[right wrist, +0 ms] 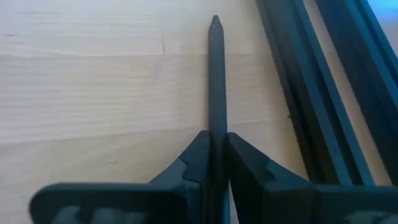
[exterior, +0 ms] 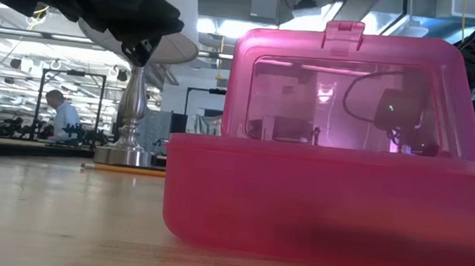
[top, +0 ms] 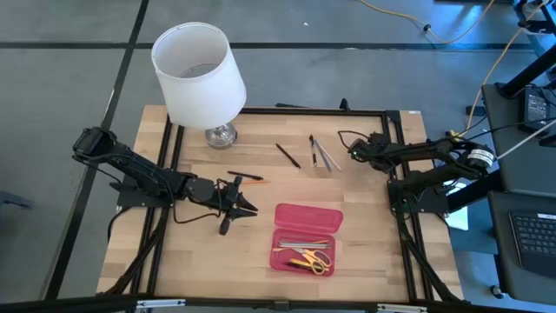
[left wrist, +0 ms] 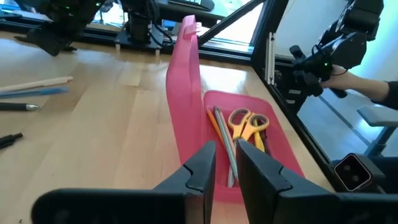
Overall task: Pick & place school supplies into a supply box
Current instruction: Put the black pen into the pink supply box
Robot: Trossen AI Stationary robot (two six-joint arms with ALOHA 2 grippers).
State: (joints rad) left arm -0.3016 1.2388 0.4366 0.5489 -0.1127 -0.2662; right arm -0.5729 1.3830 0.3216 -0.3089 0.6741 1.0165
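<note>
I note the supply box [top: 307, 236] lying just right of the left gripper [top: 238, 207] with scissors [top: 311, 259] inside, a pencil [top: 246, 176] just behind that claw, and loose pens [top: 323, 155] left of the right gripper [top: 354, 149].

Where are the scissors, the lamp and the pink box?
scissors [left wrist: 247, 126], left wrist view, on the yellow handles.
lamp [top: 198, 74], high view, on the white shade.
pink box [top: 307, 216], high view, on the open lid.
</note>
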